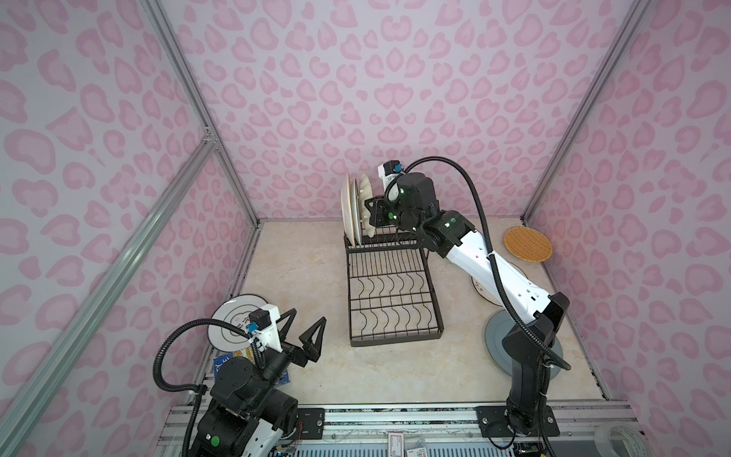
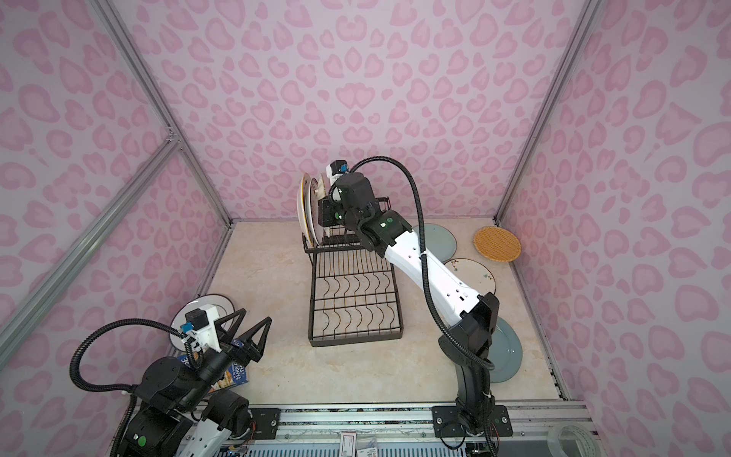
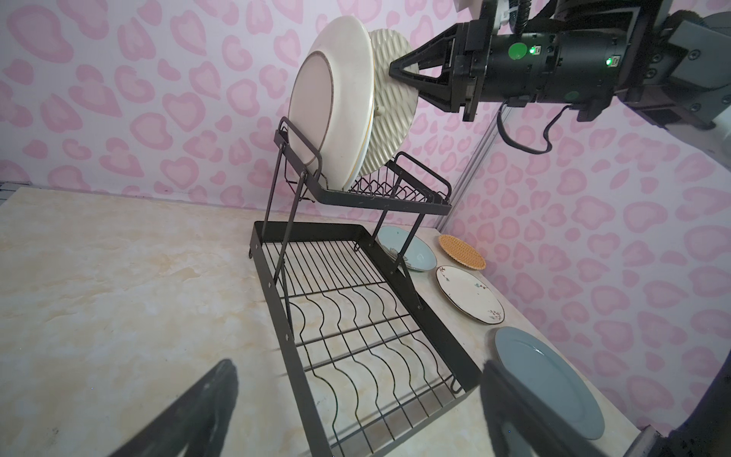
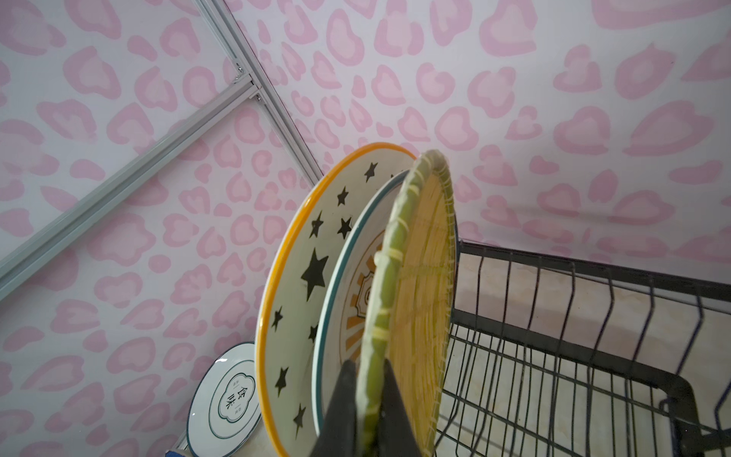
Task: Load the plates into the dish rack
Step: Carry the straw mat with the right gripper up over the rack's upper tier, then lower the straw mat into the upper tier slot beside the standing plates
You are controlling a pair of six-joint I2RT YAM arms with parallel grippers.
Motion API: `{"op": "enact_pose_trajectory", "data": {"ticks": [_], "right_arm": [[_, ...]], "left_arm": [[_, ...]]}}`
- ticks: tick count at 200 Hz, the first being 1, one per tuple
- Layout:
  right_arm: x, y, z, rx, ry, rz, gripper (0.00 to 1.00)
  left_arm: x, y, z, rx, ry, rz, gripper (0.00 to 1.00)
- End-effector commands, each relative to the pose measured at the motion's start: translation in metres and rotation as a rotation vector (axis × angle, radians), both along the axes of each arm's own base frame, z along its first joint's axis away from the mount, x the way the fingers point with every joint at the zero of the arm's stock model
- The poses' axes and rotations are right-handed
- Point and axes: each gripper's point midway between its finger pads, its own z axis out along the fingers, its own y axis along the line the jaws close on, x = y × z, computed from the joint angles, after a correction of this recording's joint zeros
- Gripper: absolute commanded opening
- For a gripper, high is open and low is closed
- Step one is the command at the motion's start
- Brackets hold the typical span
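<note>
The black wire dish rack [image 1: 395, 341] [image 3: 273, 300] stands mid-table. Three plates stand upright in its raised tier: a star-printed one [image 4: 300, 285], a teal-rimmed one [image 4: 348, 300] and a yellow woven-look one [image 4: 419, 277] [image 3: 391, 118]. My right gripper [image 4: 366, 368] [image 1: 374, 207] is shut on the woven plate's green rim. My left gripper [image 1: 307, 316] [image 3: 358, 372] hangs open and empty over the front left of the table. Flat on the table lie an orange woven plate [image 1: 528, 243], a white motif plate [image 2: 476, 273], a pale blue one [image 2: 439, 241], a grey-blue one [image 2: 508, 352] and a white ringed one [image 1: 233, 320].
A small blue printed box [image 2: 233, 372] lies under the left arm beside the ringed plate. The right arm stretches over the white and grey-blue plates. Pink patterned walls close three sides. A tape roll [image 1: 617, 439] sits past the front rail.
</note>
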Motion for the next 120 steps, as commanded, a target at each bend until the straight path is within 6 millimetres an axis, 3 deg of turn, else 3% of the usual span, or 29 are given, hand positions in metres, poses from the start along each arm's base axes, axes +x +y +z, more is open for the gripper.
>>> {"op": "enact_pose_trajectory", "data": {"ticks": [1, 120], "right_arm": [[0.005, 0.003, 0.007, 0.035, -0.021, -0.009, 0.00], [0.017, 0.001, -0.008, 0.022, 0.015, -0.061, 0.00]], "left_arm": [[-0.001, -0.001, 0.005, -0.013, -0.019, -0.005, 0.97], [-0.002, -0.002, 0.006, -0.015, -0.025, -0.013, 0.97]]}}
